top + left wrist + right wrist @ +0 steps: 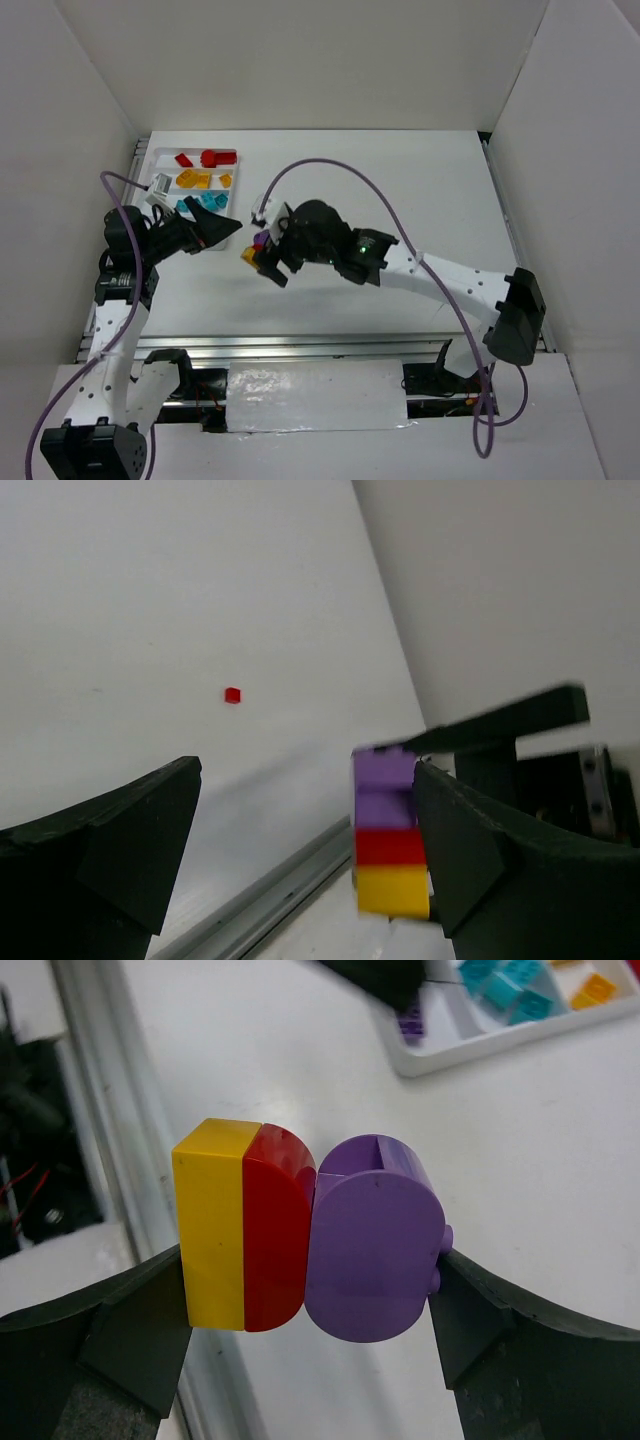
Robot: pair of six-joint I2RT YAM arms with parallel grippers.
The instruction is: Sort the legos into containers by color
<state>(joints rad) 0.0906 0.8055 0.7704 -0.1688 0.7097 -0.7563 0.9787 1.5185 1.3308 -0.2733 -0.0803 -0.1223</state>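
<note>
My right jaws [310,1260] are clenching a yellow, red and purple plastic brick stack [250,1240] endwise above the bench's [400,180] middle; my released left jaws [305,780] are still short of it, its long axis crosswise to their closing line.

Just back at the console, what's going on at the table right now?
The right end effector is clamped on a stuck-together stack of yellow, red and purple bricks, holding it above the table near the white tray. The left end effector is open, with the stack beyond its fingertips but not gripped. Red bricks, yellow bricks and teal bricks lie in separate compartments. The stack is not yet pulled apart or sorted.
</note>
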